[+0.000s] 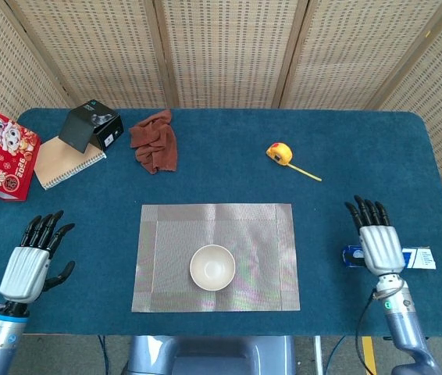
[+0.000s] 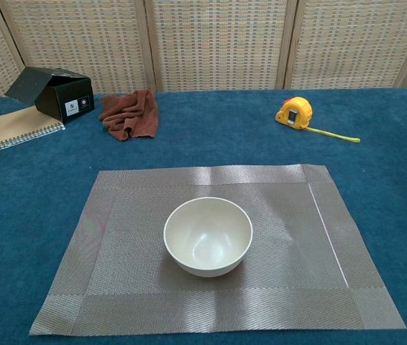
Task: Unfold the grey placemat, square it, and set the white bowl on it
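The grey placemat lies flat and unfolded at the table's near middle, its edges parallel to the table's. The white bowl stands upright on it, a little toward the near edge. My right hand hovers open over the table well right of the mat, fingers spread and holding nothing. My left hand is open near the front left corner, far from the mat. Neither hand shows in the chest view.
A blue box lies partly under my right hand. A yellow tape measure sits a little right of centre, a brown cloth, black box, notebook and red booklet to the left.
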Controlling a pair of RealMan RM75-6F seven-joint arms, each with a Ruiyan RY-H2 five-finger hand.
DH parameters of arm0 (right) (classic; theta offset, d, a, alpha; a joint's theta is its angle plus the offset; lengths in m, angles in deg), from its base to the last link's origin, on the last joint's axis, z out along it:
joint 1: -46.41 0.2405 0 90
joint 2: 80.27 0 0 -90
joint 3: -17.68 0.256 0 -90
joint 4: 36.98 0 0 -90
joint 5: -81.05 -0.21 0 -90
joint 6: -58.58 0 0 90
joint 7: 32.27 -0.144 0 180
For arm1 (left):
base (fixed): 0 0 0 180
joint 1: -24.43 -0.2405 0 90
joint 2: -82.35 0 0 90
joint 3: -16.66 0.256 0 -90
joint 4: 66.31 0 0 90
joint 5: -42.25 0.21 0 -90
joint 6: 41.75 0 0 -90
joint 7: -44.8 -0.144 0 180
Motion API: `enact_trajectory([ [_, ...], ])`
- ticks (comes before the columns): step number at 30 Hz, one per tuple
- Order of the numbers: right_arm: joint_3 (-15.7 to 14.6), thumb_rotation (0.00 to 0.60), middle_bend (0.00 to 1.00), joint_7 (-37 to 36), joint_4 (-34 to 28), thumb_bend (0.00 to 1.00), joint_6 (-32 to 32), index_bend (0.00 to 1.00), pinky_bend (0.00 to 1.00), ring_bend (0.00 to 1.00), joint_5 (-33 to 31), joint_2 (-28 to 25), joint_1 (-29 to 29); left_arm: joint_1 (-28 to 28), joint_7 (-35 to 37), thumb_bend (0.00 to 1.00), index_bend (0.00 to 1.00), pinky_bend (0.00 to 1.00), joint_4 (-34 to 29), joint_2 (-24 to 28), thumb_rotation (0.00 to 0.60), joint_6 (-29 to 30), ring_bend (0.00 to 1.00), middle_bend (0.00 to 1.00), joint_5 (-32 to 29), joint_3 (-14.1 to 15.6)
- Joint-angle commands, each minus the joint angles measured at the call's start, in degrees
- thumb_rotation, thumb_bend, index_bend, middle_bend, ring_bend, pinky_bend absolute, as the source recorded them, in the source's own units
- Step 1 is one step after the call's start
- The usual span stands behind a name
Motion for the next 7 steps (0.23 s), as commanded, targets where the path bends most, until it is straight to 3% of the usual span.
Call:
enact_trajectory([
  [1, -2.1, 0.6, 0.0, -5.7, 3.6, 0.17, -3.1, 0.12, 0.0, 0.0, 1.8, -1.2, -3.8, -0.3, -0.5, 0.25, 0.12, 0.0, 0.6, -0.1, 0.6, -0.2, 0.0, 0.0, -0.7, 0.1],
  [7, -3.6, 0.6, 0.0, -10.0, 6.9, 0.16, -5.7, 0.12, 0.0, 0.0, 4.1, -1.9, -6.8, -1.0, -1.0, 0.19, 0.05, 0.0, 1.4, -0.1, 0.6, 0.1, 0.0, 0.0, -2.5, -0.4],
])
